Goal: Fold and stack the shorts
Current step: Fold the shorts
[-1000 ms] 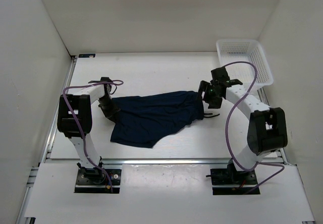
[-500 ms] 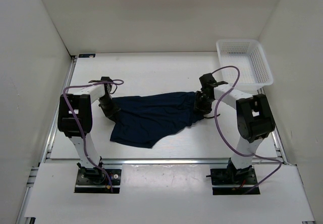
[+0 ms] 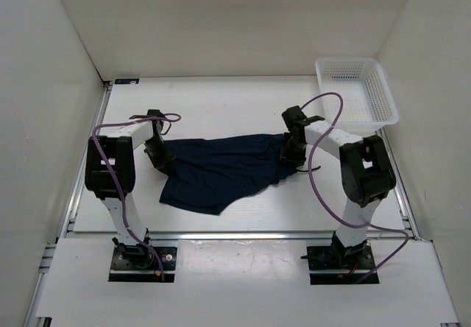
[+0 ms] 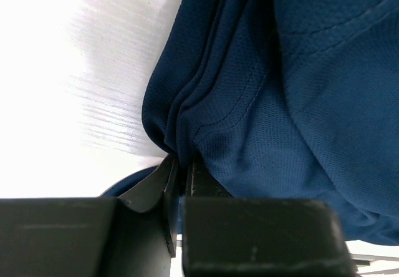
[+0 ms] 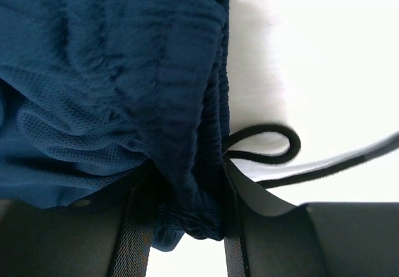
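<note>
Right gripper [image 5: 187,202] is pinching shut on the gathered elastic waistband of the dark navy soft-knit shorts [image 3: 221,169]. A second ago it was hovering nearer the right edge, with its elbow further out. Left gripper [image 4: 179,168] is staying clamped on a ridged fold of hem. The shorts are lying crumpled mid-bench, fine mesh weave showing, thin black drawstring [image 5: 268,145] looping out. White mesh plastic basket [image 3: 357,91] is sitting at the far right corner.

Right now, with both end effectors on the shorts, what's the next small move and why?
Probably raise both a little and ease them apart. The left end effector pinches a leg hem, the right end effector clamps the gathered waistband, and the shorts lie bunched and slack between them.
</note>
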### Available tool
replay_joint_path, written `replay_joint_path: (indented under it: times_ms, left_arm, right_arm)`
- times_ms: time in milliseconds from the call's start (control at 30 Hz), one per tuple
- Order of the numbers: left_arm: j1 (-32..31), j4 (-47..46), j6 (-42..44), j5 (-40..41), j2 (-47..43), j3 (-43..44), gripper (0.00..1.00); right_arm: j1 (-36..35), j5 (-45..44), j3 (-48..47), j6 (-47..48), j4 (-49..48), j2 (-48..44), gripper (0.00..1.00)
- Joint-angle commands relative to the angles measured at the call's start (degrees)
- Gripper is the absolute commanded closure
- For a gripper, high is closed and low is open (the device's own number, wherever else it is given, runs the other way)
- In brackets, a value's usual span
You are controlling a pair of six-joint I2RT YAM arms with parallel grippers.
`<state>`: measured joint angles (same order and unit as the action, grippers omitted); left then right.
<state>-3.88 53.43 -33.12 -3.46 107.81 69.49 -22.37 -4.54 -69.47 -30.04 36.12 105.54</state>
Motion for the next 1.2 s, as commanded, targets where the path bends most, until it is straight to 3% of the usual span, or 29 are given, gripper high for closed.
replay_joint_path:
  times_ms: [0,267,467,600,633,767,967,1167]
  left_arm:
    - [-0.3,-1.3,1.4,0.7,0.0,2.0,0.9]
    - [-3.1,-1.3,1.4,-1.4,2.7,5.5,0.9]
    - [-7.3,1.4,0.3,-3.0,5.6,13.9,0.87]
    - [-10.2,4.5,0.3,-2.3,8.2,20.4,0.66]
    - [-10.8,5.0,0.3,-2.2,8.2,22.2,0.45]
    - [-10.3,6.9,0.9,0.5,7.7,24.9,0.05]
    - [-8.6,7.6,1.5,-0.1,7.2,24.9,0.02]
    - [-8.6,7.6,2.0,-0.7,6.5,23.7,0.02]
  right_arm:
    - [-1.7,-13.8,0.3,-2.4,4.7,-1.1,1.0]
    - [-2.2,-21.9,-6.3,0.2,11.9,-6.8,1.0]
    - [-2.2,-27.1,-11.1,2.8,14.2,-8.6,1.0]
    - [-2.2,-28.5,-15.0,3.8,16.3,-8.6,1.0]
    - [-2.8,-29.0,-15.7,4.5,16.3,-8.6,1.0]
    - [-3.3,-30.3,-18.0,6.0,17.3,-9.1,1.0]
    - [-3.8,-30.8,-16.1,5.9,17.3,-9.6,1.0]
    - [-3.8,-29.6,-6.9,1.1,16.8,-11.5,0.96]
